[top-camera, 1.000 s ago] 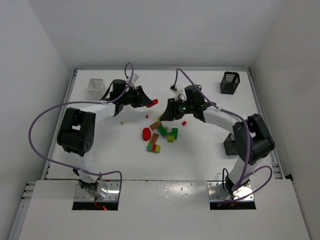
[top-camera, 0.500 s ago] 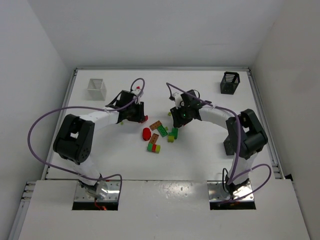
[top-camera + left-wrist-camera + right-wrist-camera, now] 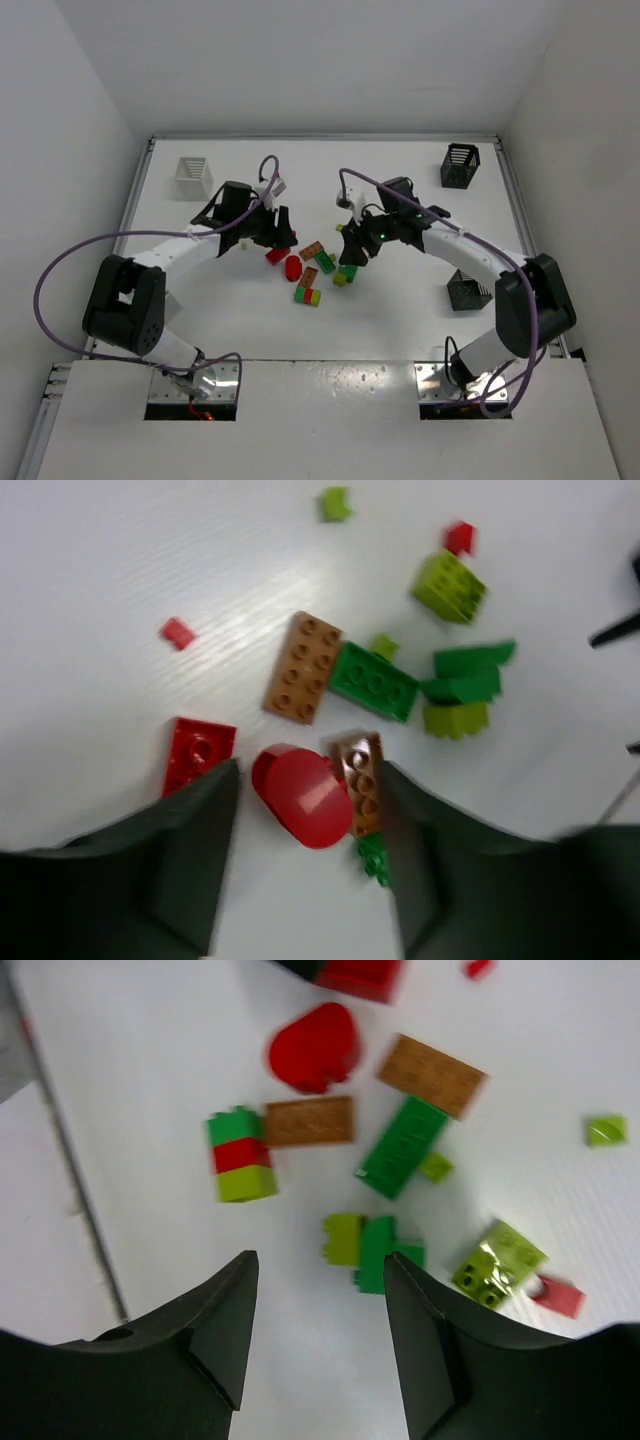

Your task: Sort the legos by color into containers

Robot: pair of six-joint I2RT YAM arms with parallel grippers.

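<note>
The legos lie clumped mid-table (image 3: 312, 268). My left gripper (image 3: 283, 243) is open and low over them. In the left wrist view its jaws (image 3: 305, 780) straddle a red rounded piece (image 3: 305, 800), with a red plate (image 3: 198, 752) by the left finger and a narrow brown brick (image 3: 360, 780) by the right. My right gripper (image 3: 350, 255) is open and empty. In the right wrist view (image 3: 318, 1265) it hangs over a green and yellow-green clump (image 3: 375, 1245). A white basket (image 3: 192, 177) stands back left, and black baskets stand back right (image 3: 459, 165) and right (image 3: 467, 290). A second white basket is mostly hidden by the left arm.
A green-red-yellow-green stack (image 3: 307, 296) sits nearest the arms' bases, also in the right wrist view (image 3: 238, 1155). Brown (image 3: 303, 667) and green (image 3: 373, 682) bricks lie beyond the left jaws. Raised rails edge the table (image 3: 520, 210). The purple cables arc above both arms.
Both grippers moved from the back of the table toward the pile. A red piece seen at the left gripper's tip earlier now lies on the table beside the red rounded piece.
</note>
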